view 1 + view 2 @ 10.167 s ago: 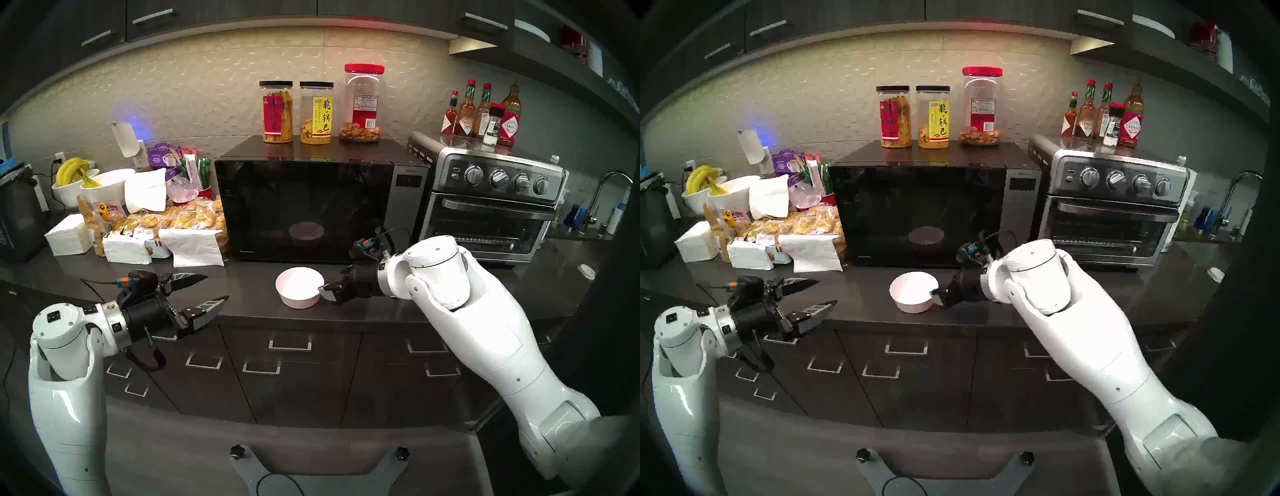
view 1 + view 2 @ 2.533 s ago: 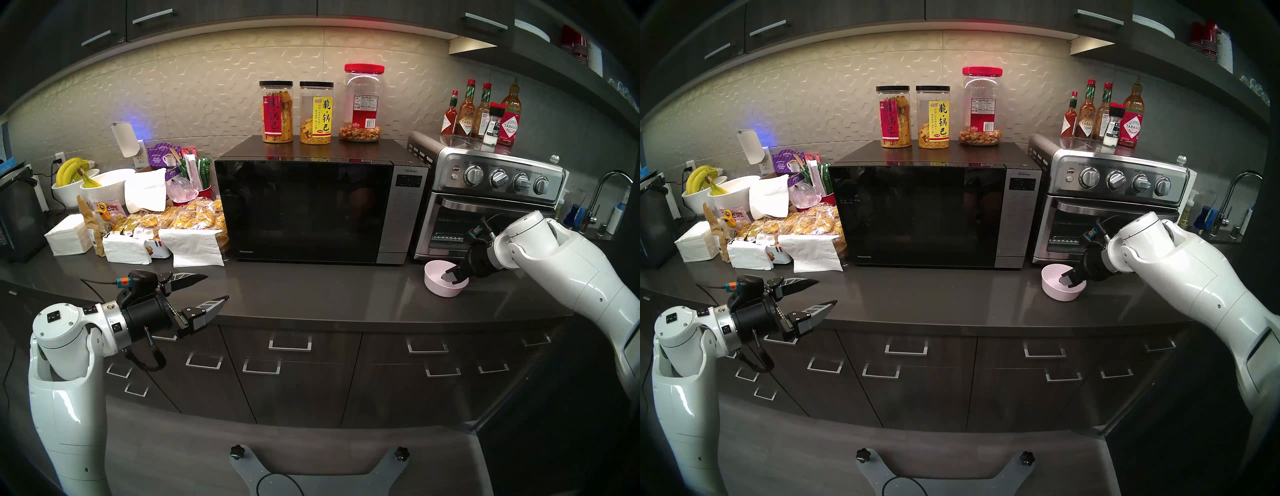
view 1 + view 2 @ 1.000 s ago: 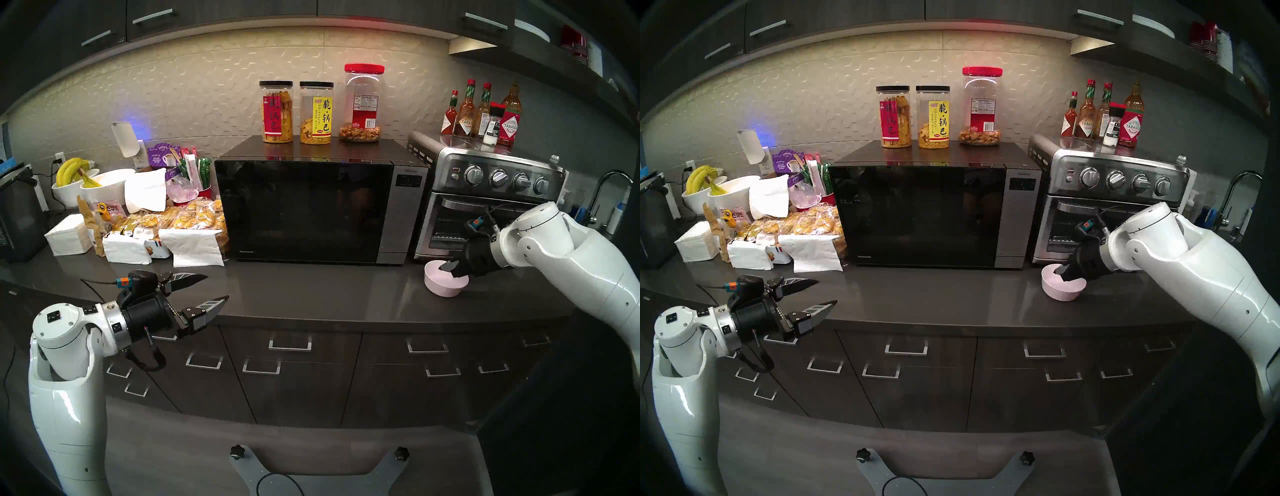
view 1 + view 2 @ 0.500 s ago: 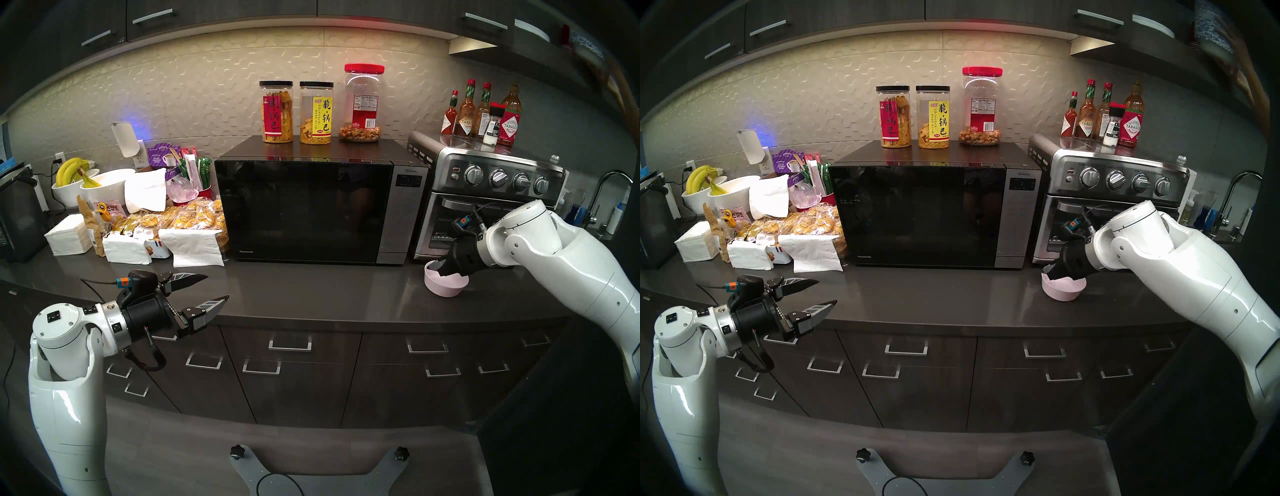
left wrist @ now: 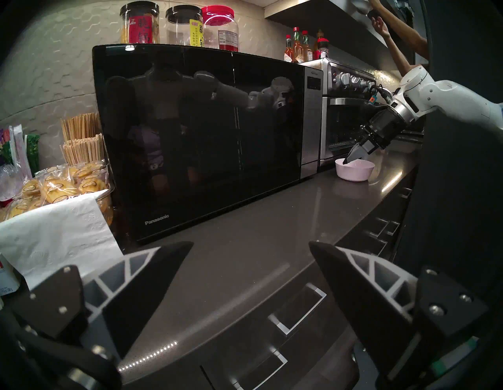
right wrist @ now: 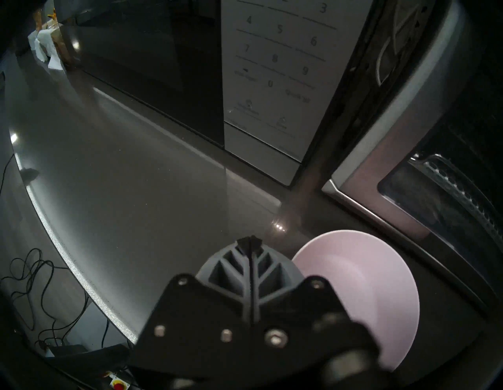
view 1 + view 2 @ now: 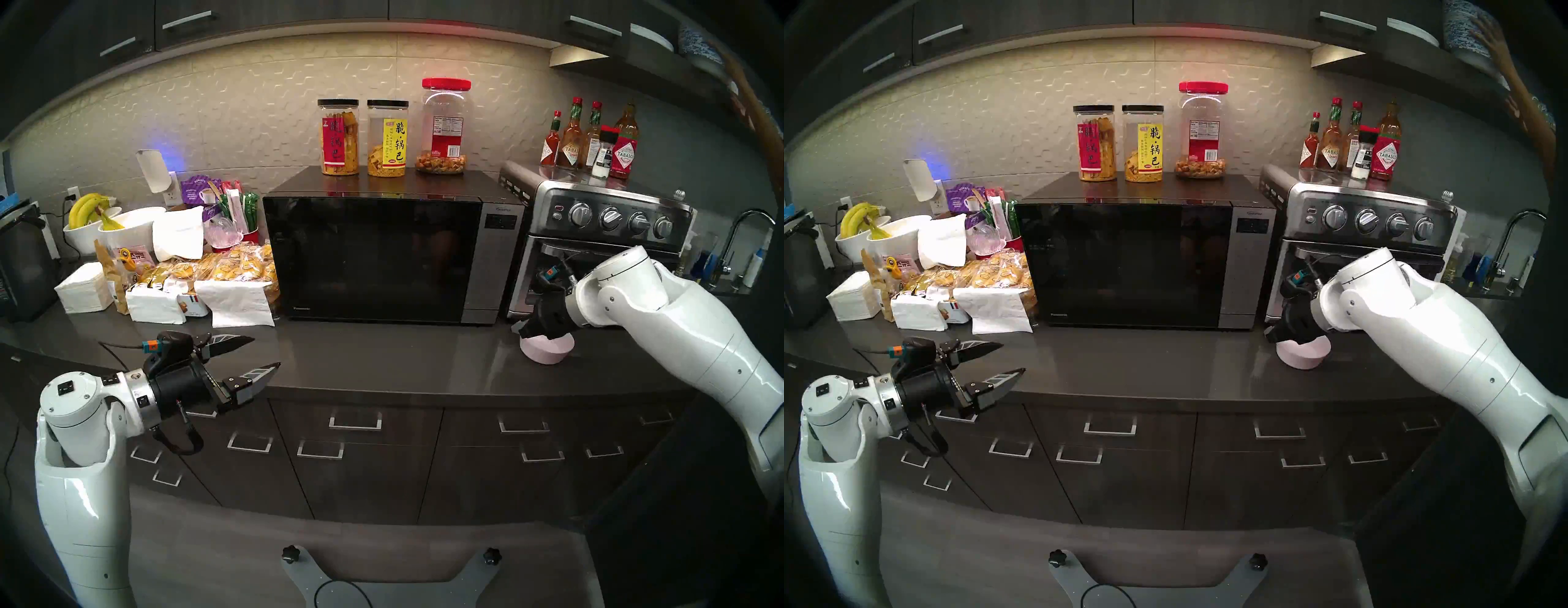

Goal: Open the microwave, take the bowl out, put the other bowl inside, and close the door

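Observation:
The microwave [image 7: 496, 263] stands at the counter's middle with its black glass door [image 7: 373, 259] shut; it also shows in the left wrist view [image 5: 201, 136]. The pale pink bowl [image 7: 547, 352] sits on the counter before the toaster oven, right of the microwave. My right gripper [image 7: 518, 329] is shut and empty, just above the bowl's left rim [image 6: 367, 286], pointing at the grey control strip [image 6: 272, 68]. My left gripper [image 7: 267, 351] is open and empty over the counter's front edge at the left. The all-white bowl is hidden.
A steel toaster oven [image 7: 602, 263] stands right of the microwave with sauce bottles [image 7: 589, 140] on top. Three jars [image 7: 386, 136] stand on the microwave. Snack packs and napkins [image 7: 203, 276] crowd the left. A person's arm [image 5: 394, 40] reaches to the upper right shelf.
My right gripper carried the pink bowl from in front of the microwave to the right, left it there, then rose, shut and moved left over its rim. The left arm stayed still.

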Controlling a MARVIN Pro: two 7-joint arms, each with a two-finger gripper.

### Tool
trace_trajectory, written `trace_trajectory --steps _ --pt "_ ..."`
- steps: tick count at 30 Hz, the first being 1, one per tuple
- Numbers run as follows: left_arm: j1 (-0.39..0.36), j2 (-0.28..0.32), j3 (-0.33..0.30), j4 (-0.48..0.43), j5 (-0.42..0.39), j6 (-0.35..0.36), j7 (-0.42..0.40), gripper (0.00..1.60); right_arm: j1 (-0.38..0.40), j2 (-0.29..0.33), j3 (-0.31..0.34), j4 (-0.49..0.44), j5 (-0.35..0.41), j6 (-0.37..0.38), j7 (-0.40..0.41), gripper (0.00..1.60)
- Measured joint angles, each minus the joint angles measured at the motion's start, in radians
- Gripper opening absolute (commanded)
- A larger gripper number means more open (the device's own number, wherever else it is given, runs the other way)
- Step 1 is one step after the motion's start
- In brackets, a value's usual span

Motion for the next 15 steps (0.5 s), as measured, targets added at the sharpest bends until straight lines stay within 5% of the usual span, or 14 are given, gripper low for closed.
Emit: trace_trajectory --steps 15 --pt "0.0 0.0 0.0 0.0 0.0 0.0 0.0 1.6 0.006 -0.09 -0.005 0.068 -0.002 0.0 -0.041 0.0"
